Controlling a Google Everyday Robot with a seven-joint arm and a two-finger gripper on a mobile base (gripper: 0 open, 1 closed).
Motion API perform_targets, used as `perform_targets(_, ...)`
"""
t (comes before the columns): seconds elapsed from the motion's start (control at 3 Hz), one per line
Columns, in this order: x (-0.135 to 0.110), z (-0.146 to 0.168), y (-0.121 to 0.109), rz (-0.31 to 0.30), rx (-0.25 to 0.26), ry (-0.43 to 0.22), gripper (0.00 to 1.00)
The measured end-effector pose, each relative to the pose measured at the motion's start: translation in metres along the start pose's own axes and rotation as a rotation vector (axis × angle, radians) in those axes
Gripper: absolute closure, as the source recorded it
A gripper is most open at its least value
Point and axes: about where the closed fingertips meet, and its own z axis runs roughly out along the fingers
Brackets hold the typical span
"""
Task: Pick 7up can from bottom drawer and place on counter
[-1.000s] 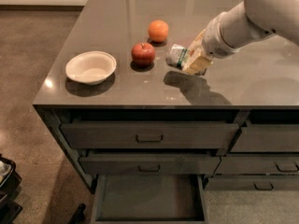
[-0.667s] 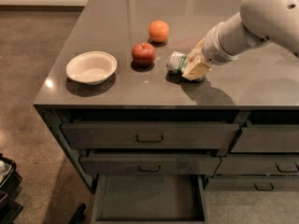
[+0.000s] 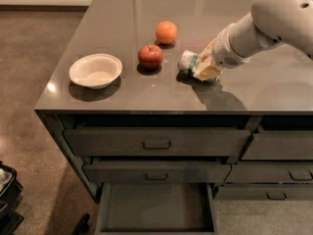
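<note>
My gripper (image 3: 204, 68) just right of the red apple (image 3: 150, 56), its fingers releasing the 7up can (image 3: 188, 62), can tilted on the counter (image 3: 122, 28) beside the apple, bottom drawer (image 3: 155, 209) open below the apple.

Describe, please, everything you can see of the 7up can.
The can is small and whitish-silver, seemingly metal, with green markings. It lies on its side, on or just above the counter, right of the apple and apart from it. The gripper covers its right end.
</note>
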Motion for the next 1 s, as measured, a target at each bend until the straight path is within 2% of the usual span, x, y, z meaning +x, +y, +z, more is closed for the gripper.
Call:
perform_targets(0.33,0.0,0.0,0.0,0.0,0.0,0.0,0.11)
perform_targets(0.67,0.0,0.0,0.0,0.0,0.0,0.0,0.0)
perform_targets(1.0,0.0,0.0001,0.0001,0.0,0.0,0.0,0.0)
